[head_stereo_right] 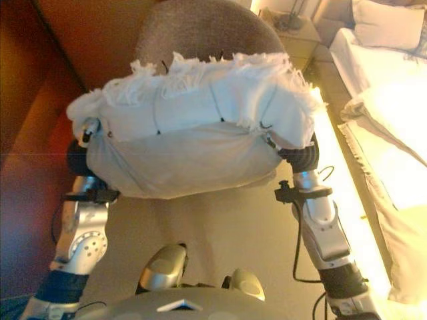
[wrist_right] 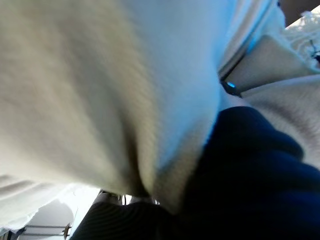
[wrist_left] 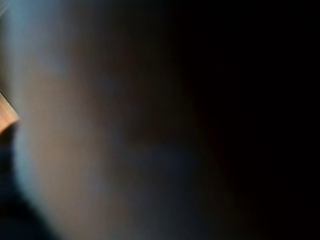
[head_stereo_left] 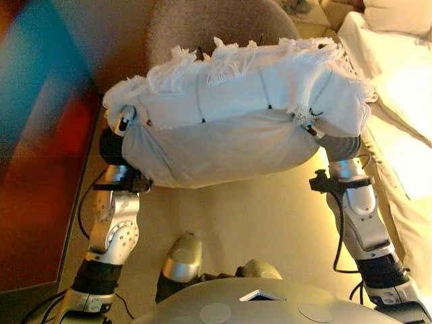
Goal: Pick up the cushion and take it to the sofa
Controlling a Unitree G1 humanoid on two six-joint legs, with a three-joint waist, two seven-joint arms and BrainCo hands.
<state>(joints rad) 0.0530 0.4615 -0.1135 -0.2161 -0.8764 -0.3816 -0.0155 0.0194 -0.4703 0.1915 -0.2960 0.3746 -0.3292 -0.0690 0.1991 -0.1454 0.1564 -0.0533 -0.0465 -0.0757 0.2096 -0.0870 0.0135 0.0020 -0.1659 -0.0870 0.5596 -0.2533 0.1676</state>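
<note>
A white cushion (head_stereo_left: 229, 128) with a fringed upper edge is held up off the floor between my two hands, in front of my chest. My left hand (head_stereo_left: 123, 125) is at its left end and my right hand (head_stereo_left: 312, 128) at its right end; both are mostly buried in the cloth. The cushion's cloth (wrist_right: 100, 90) fills the right wrist view, pressed close. The left wrist view is dark, with only blurred cloth (wrist_left: 75, 125). A grey-brown upholstered seat with a rounded back (head_stereo_left: 202, 27) stands just beyond the cushion.
A bed with pale covers (head_stereo_left: 405, 74) runs along the right side. A small bedside table (head_stereo_right: 293, 30) stands at the far right. A red-brown wall panel (head_stereo_left: 40, 169) lies along the left. Beige floor (head_stereo_left: 256, 223) shows below the cushion.
</note>
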